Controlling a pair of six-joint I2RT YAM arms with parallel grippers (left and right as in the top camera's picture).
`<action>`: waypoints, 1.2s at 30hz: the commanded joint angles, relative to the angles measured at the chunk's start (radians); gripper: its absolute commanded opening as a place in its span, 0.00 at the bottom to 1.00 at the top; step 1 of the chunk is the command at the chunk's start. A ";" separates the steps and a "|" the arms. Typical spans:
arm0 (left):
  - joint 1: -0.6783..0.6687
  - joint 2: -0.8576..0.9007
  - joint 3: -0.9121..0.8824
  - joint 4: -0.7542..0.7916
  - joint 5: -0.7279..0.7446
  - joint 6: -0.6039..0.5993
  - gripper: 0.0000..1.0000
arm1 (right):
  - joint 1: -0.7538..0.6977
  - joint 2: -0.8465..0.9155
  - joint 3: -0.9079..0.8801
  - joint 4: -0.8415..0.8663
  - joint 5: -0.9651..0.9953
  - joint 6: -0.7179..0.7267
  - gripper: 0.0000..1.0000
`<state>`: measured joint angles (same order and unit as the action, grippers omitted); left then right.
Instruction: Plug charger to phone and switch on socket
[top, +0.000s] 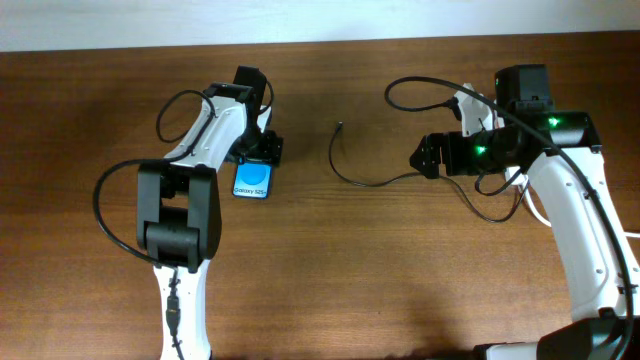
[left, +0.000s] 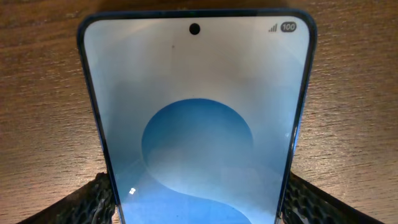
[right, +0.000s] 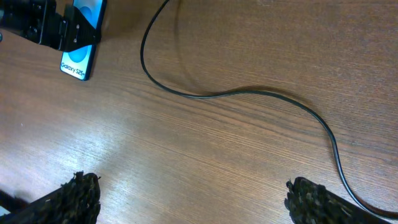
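The phone (top: 252, 181) lies flat on the wooden table with its blue screen up. It fills the left wrist view (left: 196, 93). My left gripper (top: 258, 152) is closing on its two long edges, one finger on each side (left: 196, 186). The charger (top: 345, 172) is a thin black cable curving across the table middle, its plug tip (top: 340, 125) free and apart from the phone. My right gripper (top: 424, 156) is open and empty above the cable (right: 249, 93), its fingers wide apart (right: 196, 186). The socket is mostly hidden under the right arm; a white piece (top: 468, 104) shows there.
Thicker black robot cables loop beside the left arm (top: 110, 200) and over the right arm (top: 420, 88). In the right wrist view the phone (right: 78, 62) and left gripper sit at the top left. The table's far edge runs along the top of the overhead view.
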<state>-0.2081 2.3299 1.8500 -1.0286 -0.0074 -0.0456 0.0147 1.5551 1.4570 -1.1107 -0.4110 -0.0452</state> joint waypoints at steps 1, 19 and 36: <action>-0.006 0.031 -0.033 -0.012 0.038 0.004 0.78 | 0.005 0.002 0.019 0.003 -0.016 -0.005 0.98; -0.005 0.030 0.122 -0.162 0.038 -0.011 0.11 | 0.005 0.002 0.019 0.019 -0.016 -0.005 0.98; 0.002 0.030 0.417 -0.511 0.286 -0.543 0.00 | 0.007 0.002 0.019 0.086 -0.061 0.221 0.98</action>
<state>-0.2108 2.3550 2.2368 -1.5162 0.2176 -0.4805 0.0147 1.5551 1.4570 -1.0317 -0.4549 0.0933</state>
